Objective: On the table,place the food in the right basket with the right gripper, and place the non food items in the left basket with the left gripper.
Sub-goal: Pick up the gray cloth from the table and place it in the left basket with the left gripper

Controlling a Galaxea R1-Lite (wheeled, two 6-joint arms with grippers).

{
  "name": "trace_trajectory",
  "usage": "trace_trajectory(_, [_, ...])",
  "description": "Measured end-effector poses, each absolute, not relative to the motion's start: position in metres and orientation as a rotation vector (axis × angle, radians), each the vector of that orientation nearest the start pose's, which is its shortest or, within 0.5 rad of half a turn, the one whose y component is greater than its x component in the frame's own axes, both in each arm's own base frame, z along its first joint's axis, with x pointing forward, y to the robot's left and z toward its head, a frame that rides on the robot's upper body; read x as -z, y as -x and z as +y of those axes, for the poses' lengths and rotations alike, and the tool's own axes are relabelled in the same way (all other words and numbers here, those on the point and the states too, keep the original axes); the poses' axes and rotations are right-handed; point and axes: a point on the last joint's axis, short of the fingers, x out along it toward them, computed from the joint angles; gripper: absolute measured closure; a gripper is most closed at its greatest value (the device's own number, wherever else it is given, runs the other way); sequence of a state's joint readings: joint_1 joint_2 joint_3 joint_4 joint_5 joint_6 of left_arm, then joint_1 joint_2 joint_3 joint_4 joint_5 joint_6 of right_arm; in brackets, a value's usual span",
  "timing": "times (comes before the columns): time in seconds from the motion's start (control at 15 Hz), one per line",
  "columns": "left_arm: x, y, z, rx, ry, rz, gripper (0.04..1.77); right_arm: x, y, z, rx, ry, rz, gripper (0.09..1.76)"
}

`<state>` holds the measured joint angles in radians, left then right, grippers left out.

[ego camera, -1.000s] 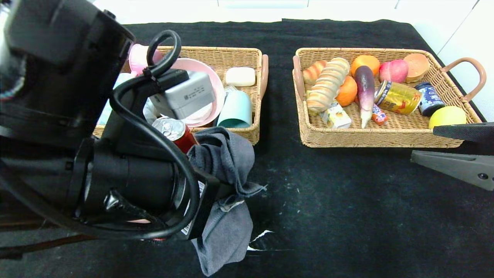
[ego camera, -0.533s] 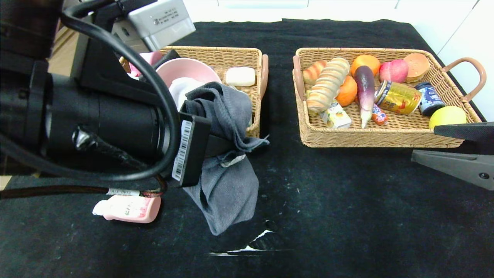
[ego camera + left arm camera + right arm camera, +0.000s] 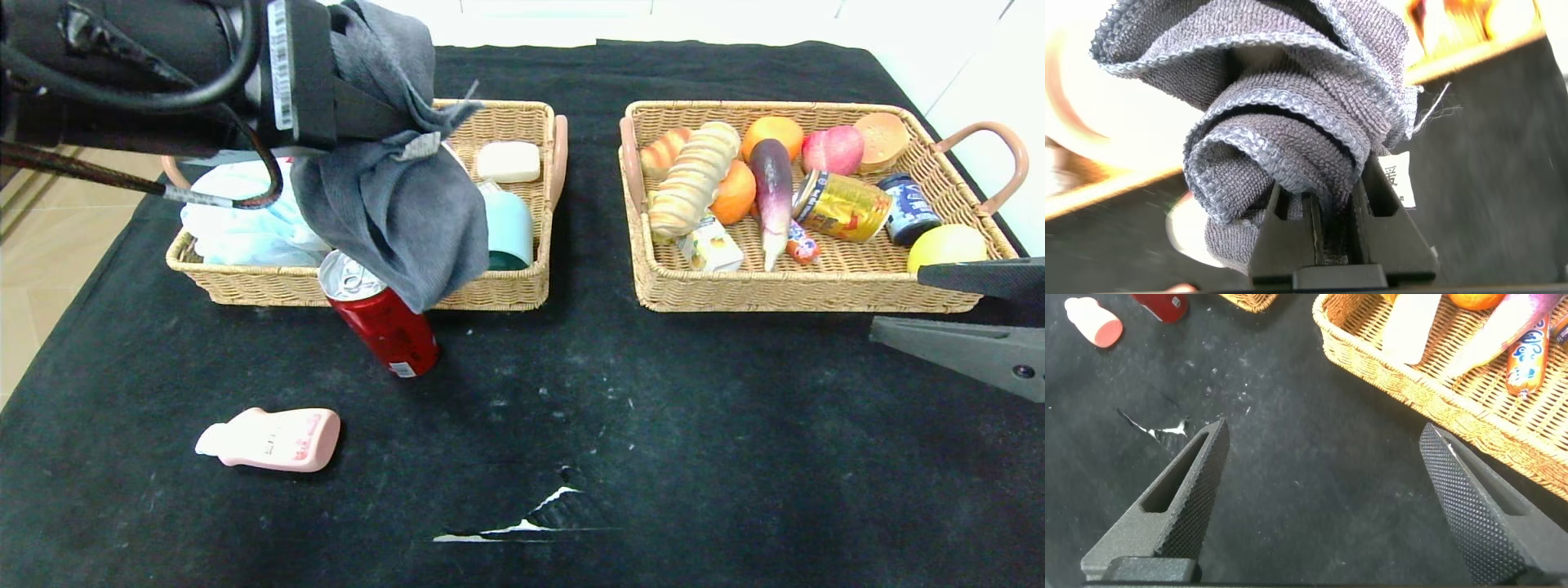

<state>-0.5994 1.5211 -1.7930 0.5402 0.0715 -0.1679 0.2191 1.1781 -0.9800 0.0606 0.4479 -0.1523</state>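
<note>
My left gripper (image 3: pixel 384 114) is shut on a grey cloth (image 3: pixel 400 204) and holds it in the air above the left basket (image 3: pixel 506 286); the cloth hangs down over the basket's front part. In the left wrist view the cloth (image 3: pixel 1290 131) is bunched between the jaws of that gripper (image 3: pixel 1324 214). A red can (image 3: pixel 382 318) stands on the table just in front of the left basket. A pink bottle (image 3: pixel 273 439) lies on its side at the front left. My right gripper (image 3: pixel 1323 457) is open and empty, low over the table in front of the right basket (image 3: pixel 816 294).
The left basket holds a white soap bar (image 3: pixel 508 161), a teal cup (image 3: pixel 508 233) and a white bag (image 3: pixel 237 224). The right basket holds bread, fruit, an eggplant, cans and a juice box. The black table cover has a torn white patch (image 3: pixel 531 523) at the front.
My left arm has risen and moved back toward the left basket with the grey cloth, uncovering the red can and the pink bottle. The right arm has not moved.
</note>
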Motion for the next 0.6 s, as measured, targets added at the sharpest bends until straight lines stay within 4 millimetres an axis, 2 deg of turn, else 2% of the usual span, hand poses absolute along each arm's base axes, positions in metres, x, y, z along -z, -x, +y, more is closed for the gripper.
trace_trajectory(0.27, [-0.409,-0.213,-0.094,0.434,0.131,0.189,1.55,-0.291,-0.162,0.046,-0.681,0.116,0.211,0.15])
trace_trajectory(0.6, [-0.409,-0.242,-0.047,0.369,0.160,0.145,1.55,-0.291,-0.162,0.046,-0.681,0.117,0.211,0.15])
